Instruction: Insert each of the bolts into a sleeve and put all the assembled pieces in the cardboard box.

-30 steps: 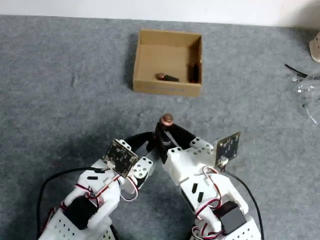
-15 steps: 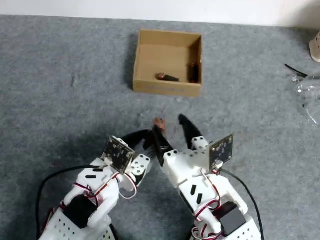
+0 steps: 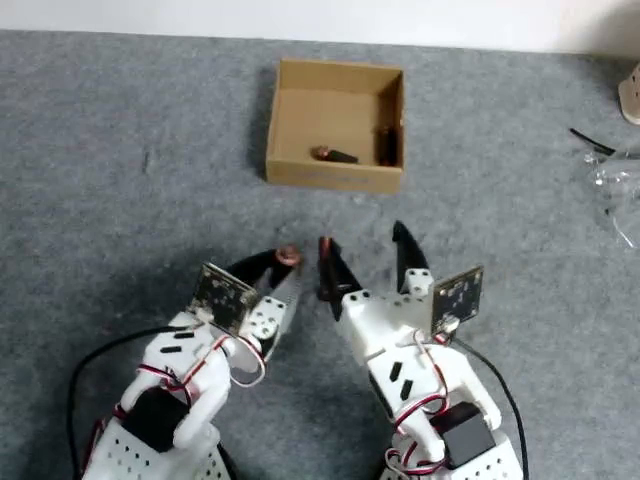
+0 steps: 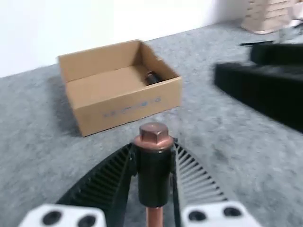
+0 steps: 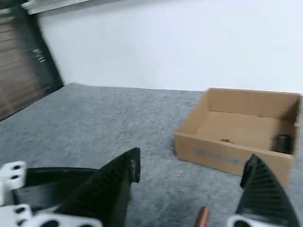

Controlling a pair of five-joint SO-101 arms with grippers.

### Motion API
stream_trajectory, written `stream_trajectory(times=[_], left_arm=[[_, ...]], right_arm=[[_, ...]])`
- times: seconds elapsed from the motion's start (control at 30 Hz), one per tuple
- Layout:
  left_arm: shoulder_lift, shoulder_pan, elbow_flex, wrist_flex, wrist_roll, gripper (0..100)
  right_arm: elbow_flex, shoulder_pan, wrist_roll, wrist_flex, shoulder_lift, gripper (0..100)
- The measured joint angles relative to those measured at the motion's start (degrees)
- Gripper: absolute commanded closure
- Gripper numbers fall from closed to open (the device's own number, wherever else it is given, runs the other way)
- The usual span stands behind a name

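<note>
Grey felt-like mat [image 3: 120, 150] is laid across the whole surface, bounded at 12 o'clock by a white wall [image 3: 300, 15], with clear plastic clutter [image 3: 615, 175] at 3 o'clock and a beige object [image 3: 631, 95] at 2 o'clock.

A grey, carpet-like surface [image 3: 120, 150] carries an open cardboard box [image 3: 335, 176] toward the back, with clear plastic [image 3: 612, 172] lying well apart.

No text, number or sign here is legible to you. The cardboard box [image 4: 123, 111] carries one line of blue print on the outer wall facing the near edge of the table [image 3: 120, 150]. Its characters are too blurred to read.
</note>
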Motion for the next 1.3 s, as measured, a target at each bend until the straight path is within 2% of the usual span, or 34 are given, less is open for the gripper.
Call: stream_trajectory(times=[0.3, 0.5, 0.7, 0.83, 1.17, 1.3], left_arm=[[0.00, -10.11, 0.00, 2.81, -0.70, 99], [0.00, -10.64, -1.14, 5.63, -6.42, 99], [2.20, -10.73, -12.57, 5.63, -7.38, 99], [14.15, -10.81, -22.15, 3.69, -7.38, 99], [62.68, -11.16, -61.10, 1.14, -10.02, 99], [77.89, -12.40, -74.11, 1.05, -10.02, 99]], right_arm=[[9.85, 0.70, 0.00, -10.64, 0.09, 69.1], [10.11, 0.79, 0.00, -11.25, 0.00, 69.1], [10.64, 0.79, 0.00, -11.25, 0.00, 69.1], [10.64, 0.79, 0.00, -11.25, 0.00, 69.1], [10.64, 0.35, 0.00, -11.25, 0.00, 69.1], [10.64, 0.35, 0.00, -11.87, 0.00, 69.1]])
